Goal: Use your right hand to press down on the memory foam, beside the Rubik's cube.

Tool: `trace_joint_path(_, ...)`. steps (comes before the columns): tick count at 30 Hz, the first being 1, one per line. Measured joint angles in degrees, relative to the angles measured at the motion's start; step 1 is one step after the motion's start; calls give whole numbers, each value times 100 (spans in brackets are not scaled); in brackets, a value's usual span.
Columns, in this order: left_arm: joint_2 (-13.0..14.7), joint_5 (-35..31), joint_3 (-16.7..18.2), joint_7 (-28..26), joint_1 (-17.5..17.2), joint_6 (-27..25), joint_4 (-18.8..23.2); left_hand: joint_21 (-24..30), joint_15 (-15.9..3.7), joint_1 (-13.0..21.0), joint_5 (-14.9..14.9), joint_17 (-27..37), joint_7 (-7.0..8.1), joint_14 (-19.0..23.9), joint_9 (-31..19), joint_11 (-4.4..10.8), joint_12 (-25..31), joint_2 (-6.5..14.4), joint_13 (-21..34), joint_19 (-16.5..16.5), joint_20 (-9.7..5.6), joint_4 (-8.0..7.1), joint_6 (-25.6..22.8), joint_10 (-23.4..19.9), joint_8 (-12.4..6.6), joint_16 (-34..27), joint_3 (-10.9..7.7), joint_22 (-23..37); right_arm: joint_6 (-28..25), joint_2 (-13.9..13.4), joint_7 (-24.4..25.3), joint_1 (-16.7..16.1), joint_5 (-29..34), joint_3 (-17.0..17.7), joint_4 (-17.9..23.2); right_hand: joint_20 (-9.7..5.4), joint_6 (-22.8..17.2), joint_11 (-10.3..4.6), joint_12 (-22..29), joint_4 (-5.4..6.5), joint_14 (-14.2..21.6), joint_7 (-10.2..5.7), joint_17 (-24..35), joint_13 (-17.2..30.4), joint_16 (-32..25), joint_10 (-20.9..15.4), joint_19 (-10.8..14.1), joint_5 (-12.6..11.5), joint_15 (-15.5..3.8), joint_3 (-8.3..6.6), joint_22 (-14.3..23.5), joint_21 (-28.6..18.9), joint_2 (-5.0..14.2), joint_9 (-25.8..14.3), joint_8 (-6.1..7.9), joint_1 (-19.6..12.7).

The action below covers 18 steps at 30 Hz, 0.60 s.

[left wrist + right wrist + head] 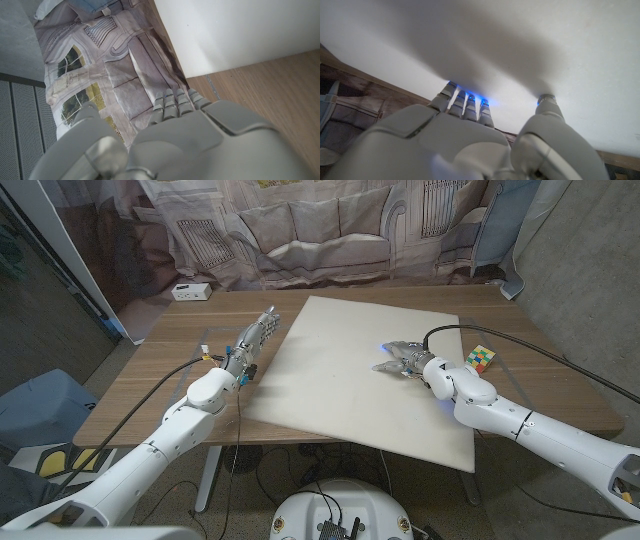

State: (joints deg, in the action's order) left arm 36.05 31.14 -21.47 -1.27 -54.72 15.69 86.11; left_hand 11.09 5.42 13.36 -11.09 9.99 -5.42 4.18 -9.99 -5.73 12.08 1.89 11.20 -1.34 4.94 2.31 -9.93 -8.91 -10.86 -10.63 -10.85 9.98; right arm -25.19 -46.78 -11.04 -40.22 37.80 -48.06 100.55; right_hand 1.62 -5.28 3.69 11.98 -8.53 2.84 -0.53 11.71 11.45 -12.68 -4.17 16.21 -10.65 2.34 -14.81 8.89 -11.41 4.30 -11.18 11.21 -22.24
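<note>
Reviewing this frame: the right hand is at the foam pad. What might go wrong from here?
1. The right hand sits over the middle of the memory foam, well away from the Rubik's cube; a press here may not count as beside it.
2. The cube lies off the pad by the right forearm; an arm shift could knock it.
3. The foam overhangs the table near edge, so pushing might slide it.

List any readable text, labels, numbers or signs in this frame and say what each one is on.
No text can be read in any view.
White box at the table's far left corner: dark marks on its front face, too small to read.
Rubik's cube: coloured stickers, no lettering seen.
Memory foam: plain, no markings.
Printed backdrop cloth: drawn buildings, no legible words.
</note>
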Motion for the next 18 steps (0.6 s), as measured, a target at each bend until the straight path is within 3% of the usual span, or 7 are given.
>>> trace_joint_path(12,12,28,12,56,2,26,-43,0,0,0,0,0,0,0,0,0,0,0,0,0,0,0,0,0,0,0,0,0,10,5,62,-29,85,51,98,-15,173,-15,-76,0,-85,11,1,2,44,179,44,0,22,0,111,-1,2,-1,-43,-2)
trace_joint_path(18,13,34,12,80,18,37,-66,0,0,0,0,0,0,0,0,0,0,0,0,0,0,0,1,0,0,0,0,0,9,17,101,-45,131,70,134,24,256,24,-98,0,-188,13,4,2,78,311,-130,-1,60,0,99,62,32,-1,-44,-33)
